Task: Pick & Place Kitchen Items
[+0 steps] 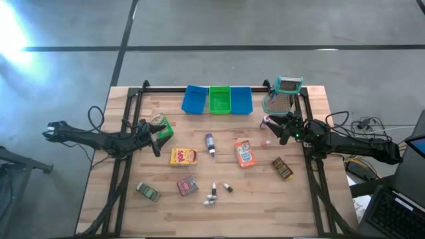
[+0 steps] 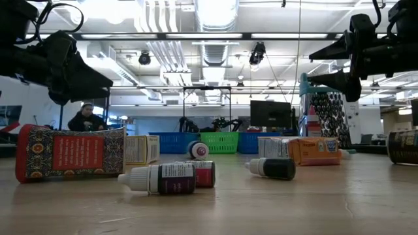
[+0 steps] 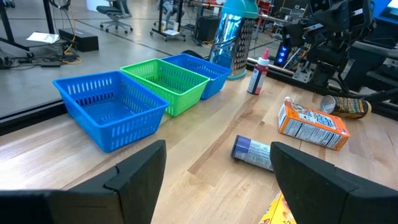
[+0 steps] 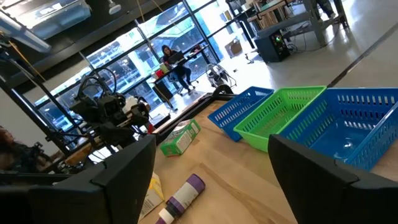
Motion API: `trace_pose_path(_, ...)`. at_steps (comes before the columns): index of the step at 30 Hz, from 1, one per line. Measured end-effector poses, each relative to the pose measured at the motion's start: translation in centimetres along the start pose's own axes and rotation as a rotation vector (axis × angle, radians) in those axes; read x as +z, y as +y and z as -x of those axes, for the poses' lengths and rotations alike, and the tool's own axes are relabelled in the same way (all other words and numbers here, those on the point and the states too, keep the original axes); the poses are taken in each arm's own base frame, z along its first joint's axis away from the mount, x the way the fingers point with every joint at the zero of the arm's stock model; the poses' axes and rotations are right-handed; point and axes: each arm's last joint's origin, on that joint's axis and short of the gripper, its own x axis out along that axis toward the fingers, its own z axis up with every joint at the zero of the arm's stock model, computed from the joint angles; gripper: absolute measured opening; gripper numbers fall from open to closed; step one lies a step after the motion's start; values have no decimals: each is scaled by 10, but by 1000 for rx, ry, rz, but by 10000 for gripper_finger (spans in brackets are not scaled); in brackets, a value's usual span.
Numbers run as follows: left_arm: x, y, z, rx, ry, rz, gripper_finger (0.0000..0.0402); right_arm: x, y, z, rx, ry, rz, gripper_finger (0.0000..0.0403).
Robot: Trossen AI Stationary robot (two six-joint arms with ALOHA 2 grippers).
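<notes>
The kitchen items lie scattered on the wooden table. They include a green box, a yellow-red box, a purple bottle, an orange box, a brown packet, a green packet, a pink-red packet and small bottles. My left gripper hovers open at the table's left, beside the green box. My right gripper hovers open at the right, near a small red-capped bottle. In each wrist view the fingers stand wide apart with nothing between them.
Three bins stand in a row at the far edge: blue, green, blue. A metal grater with a teal top stands at the far right, close to my right gripper. A person sits in the room beyond the table.
</notes>
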Motion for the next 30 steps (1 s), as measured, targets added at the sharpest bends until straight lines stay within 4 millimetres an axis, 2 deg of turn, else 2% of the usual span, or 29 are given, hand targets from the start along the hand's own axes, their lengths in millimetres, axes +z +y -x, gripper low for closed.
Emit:
trace_pose_path(13,0,0,0,-4,1,0,294,1,-1,0,-23,-21,-1,353)
trace_pose_path(17,0,0,0,-4,1,0,294,7,3,0,14,-79,-17,361)
trace_pose_path(25,0,0,0,-3,1,0,294,23,13,4,122,-247,-53,344)
trace_pose_path(30,0,0,0,-3,1,0,294,28,15,5,146,-293,-27,326)
